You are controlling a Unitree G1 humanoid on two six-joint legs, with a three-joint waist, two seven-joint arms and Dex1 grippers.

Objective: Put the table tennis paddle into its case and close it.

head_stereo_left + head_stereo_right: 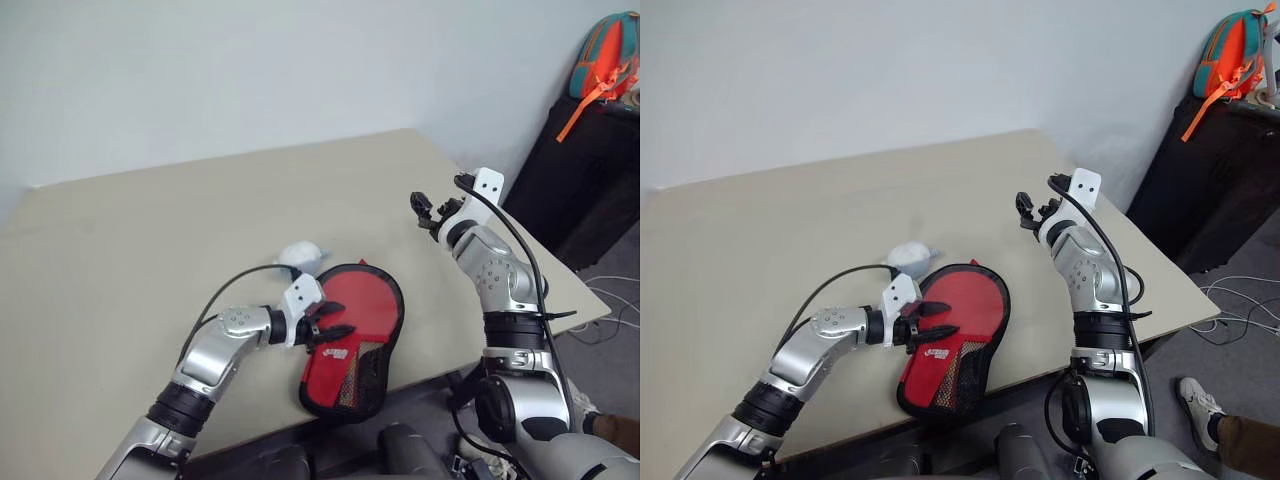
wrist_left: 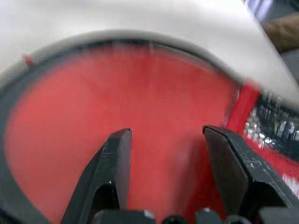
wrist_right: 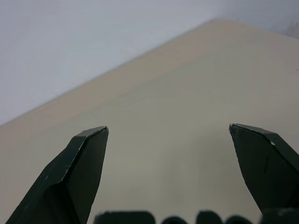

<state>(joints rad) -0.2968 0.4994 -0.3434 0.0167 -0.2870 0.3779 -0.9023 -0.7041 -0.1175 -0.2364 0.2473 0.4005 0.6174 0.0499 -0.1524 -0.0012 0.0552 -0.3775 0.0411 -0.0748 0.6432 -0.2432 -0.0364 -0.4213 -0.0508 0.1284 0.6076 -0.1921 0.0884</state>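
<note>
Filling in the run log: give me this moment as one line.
left end effector: open, over case | right end effector: open, raised, empty | case: on table near front edge

Red cloth case [image 1: 352,335] w/ black mesh, matt beige table [image 1: 150,260]; scuffed black plastic tool fingers [image 2: 112,172]

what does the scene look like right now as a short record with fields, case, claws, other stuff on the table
case: red with black trim, lying flat near the table's front edge
paddle: red face seen in the case's round part; whether it is the paddle or the case's fabric cannot be told
left claw: open, fingers apart over the case's red face
right claw: open and holding nothing, raised above the table's right side
grey-white lump: on the table just behind the case
table: beige top
</note>
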